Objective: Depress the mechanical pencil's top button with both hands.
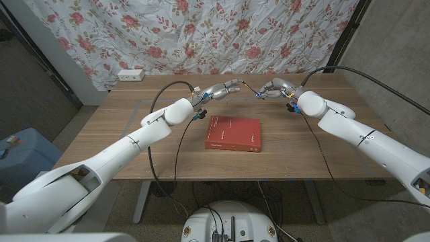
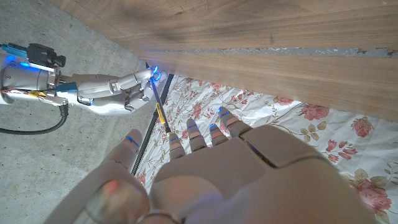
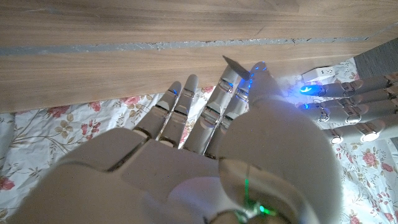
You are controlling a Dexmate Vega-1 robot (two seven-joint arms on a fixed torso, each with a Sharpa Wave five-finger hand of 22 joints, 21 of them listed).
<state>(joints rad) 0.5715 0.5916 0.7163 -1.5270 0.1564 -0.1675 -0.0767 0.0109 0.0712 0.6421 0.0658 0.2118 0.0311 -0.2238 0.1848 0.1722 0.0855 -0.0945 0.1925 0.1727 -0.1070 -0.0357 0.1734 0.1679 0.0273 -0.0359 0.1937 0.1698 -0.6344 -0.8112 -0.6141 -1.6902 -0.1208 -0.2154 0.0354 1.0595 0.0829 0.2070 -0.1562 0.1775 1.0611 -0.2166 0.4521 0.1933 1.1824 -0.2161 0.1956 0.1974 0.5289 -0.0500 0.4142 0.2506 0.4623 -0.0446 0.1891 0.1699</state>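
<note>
The left robot hand [image 1: 222,90] and the right robot hand [image 1: 274,87] meet above the far part of the wooden desk [image 1: 134,144], beyond the red hardcover book [image 1: 233,133]. Between them hangs the thin, dark mechanical pencil with a yellow band [image 2: 159,110], held clear of the desk. The right robot hand pinches one end at its fingertips; the left wrist view shows this plainly. The left robot hand's fingers reach to the other end, but they do not grip it. The pencil looks light, stiff and smooth, likely to slip or pivot under an off-axis push. Best to clamp the barrel firmly mid-length with one hand and press the top button straight along the axis.
</note>
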